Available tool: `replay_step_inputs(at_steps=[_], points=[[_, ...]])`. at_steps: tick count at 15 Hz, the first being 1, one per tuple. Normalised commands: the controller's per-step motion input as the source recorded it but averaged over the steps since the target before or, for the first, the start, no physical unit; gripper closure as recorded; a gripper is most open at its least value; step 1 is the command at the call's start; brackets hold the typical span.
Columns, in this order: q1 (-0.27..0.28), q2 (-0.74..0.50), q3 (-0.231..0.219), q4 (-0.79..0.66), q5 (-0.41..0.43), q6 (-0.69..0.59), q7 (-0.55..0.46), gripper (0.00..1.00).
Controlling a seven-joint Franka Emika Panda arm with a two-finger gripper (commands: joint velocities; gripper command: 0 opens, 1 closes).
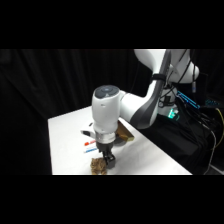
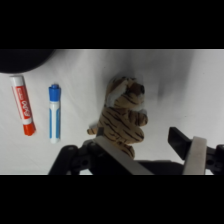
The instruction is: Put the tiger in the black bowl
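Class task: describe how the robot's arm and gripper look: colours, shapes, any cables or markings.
The arm is glossy white with rounded, bulging joint housings; one cylindrical housing has a dark round cap on top. A dark band rings the upper link, and dark cables run by the base. The gripper is black; in the wrist view its linkage is black, with pale grey-white fingers.

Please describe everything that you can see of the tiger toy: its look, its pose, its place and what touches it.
The small soft plush tiger, tan-orange with dark brown stripes and pale patches, lies on the white table, head away from the wrist camera. The red marker and blue marker lie apart beside it. The open black two-finger gripper is above it: one finger is over its rear, the other stands clear.
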Motion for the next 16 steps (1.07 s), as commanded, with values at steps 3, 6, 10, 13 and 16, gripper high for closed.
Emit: replay_step_inputs(at_steps=[3,6,10,13,16], points=[[0.119,0.28,-0.210,0.10,-0.143,0.25,0.12,0.00],[0.123,0.26,-0.167,0.16,-0.083,0.15,0.10,0.00],[0.122,0.17,-0.121,0.16,-0.035,0.08,0.08,0.26],[0.097,0.11,-0.101,0.15,-0.013,0.04,0.06,0.50],[0.096,0.04,-0.116,0.14,-0.024,-0.04,0.06,0.76]])
